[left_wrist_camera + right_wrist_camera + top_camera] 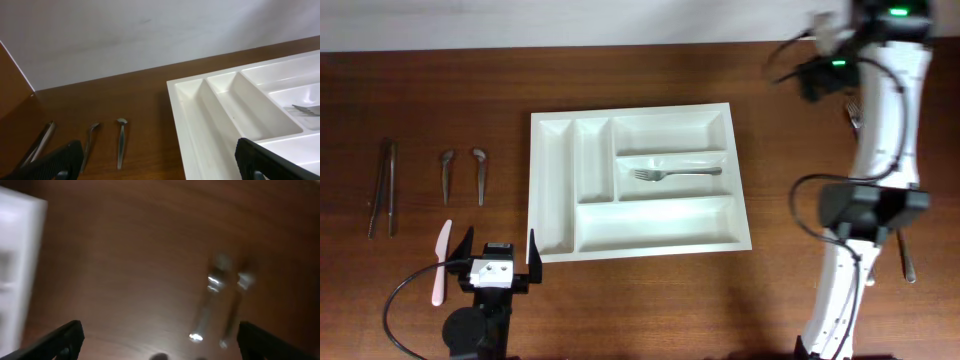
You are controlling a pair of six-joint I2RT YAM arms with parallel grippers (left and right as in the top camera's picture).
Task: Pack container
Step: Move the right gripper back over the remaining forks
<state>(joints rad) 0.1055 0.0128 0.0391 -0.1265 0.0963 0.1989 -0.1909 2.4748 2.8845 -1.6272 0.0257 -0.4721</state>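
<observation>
A pale wall runs behind a dark brown wooden bench [650, 310], and in the middle of it lies the white tray [655, 222], flat, with its two narrow upright slots on the left and three long slots across. A single fork [675, 173] lies in the middle long slot, prongs toward the narrow slots; the other slots show only bare plastic. Left of the tray, well apart from it, two spoons [463, 175] lie side by side, and farther left is a pair of long thin metal pieces [383, 188]. A pale plastic knife [440, 262] lies near the front edge, just beside the left pincer [498, 250]. That pincer is raised well above the bench at the tray's front left corner with its fingers spread wide and nothing between them; from its own camera the tray's corner [200, 120] and the spoons [105, 142] lie ahead. The white right arm [880, 130] stands over the right side of the bench, away from the tray. Its pincer [160, 342] is wide too, holding nothing, above two shiny pieces of cutlery [222, 305]; the view is too blurred to say what they are, perhaps spoons.
</observation>
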